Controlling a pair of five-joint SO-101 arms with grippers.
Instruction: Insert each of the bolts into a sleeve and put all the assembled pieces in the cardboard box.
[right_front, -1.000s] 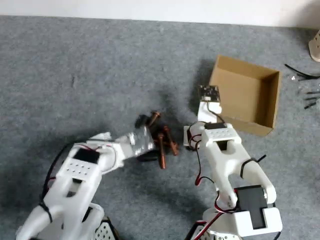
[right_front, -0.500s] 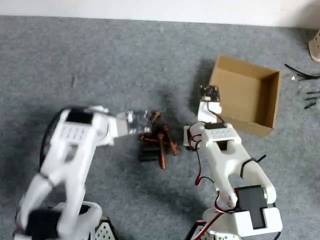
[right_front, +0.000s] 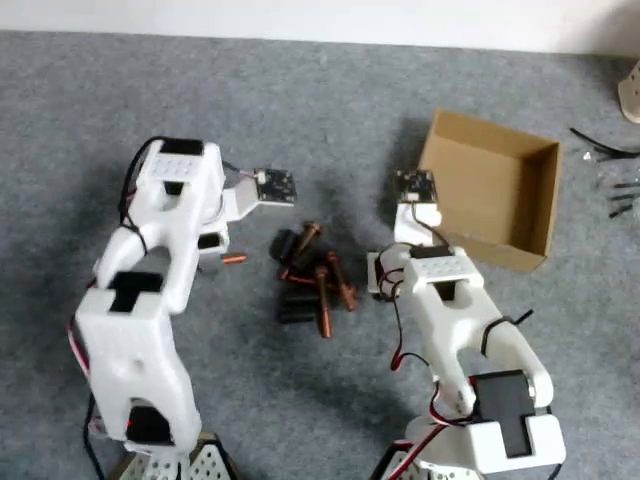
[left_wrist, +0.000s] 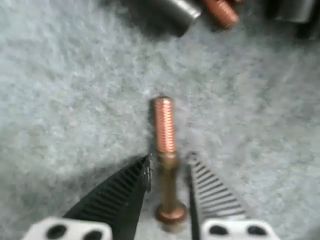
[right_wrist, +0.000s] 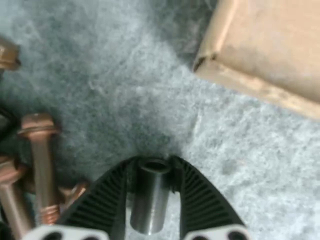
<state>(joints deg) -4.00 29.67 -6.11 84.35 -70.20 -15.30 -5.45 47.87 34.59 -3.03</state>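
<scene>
Left end effector (left_wrist: 169, 160) has open jaws around bolt (left_wrist: 165, 135) near its head, far side of loose pile (right_front: 312, 280) from cardboard box (right_front: 480, 250). Right end effector (right_wrist: 153, 162) grips sleeve (right_wrist: 149, 200) just beside box. Risk: bolt pivots in grip, thread misses sleeve bore.

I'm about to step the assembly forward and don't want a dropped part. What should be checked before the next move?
1. Bolt held in the left end effector: not ok; the jaws are open around it.
2. Sleeve held in the right end effector, open end outward: ok.
3. Bolt tip lined up with the sleeve's bore: not ok; the arms stand apart, with the pile between them.
4. Cardboard box open, with room inside: ok.
5. Grips firm enough for pushing the parts together: not ok; the bolt is not gripped.
</scene>
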